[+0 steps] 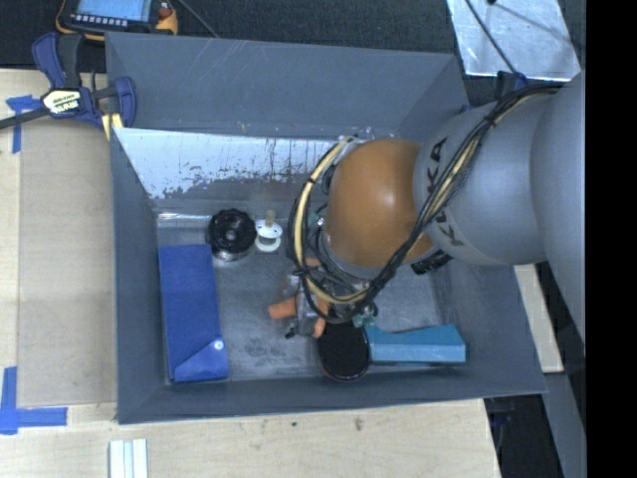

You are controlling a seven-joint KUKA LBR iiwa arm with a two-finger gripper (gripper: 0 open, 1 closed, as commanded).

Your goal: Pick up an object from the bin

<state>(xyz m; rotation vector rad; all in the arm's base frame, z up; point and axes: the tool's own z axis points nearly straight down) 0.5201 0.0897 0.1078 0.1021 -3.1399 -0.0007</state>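
Observation:
My gripper [311, 305] pokes out below the arm's wrist, low over the middle of the bin floor. A small orange piece [282, 310] lies right at its left side; whether they touch I cannot make out. Just below the gripper rests a black round disc [343, 352] near the front wall. A light blue flat block [416, 347] lies beside the disc, to the right.
A dark blue folded pad [191, 312] lies along the left wall. A black round knob-like thing [231, 232] and a small white piece [268, 234] sit at the back left. The arm and its orange cover hang over the bin's right half.

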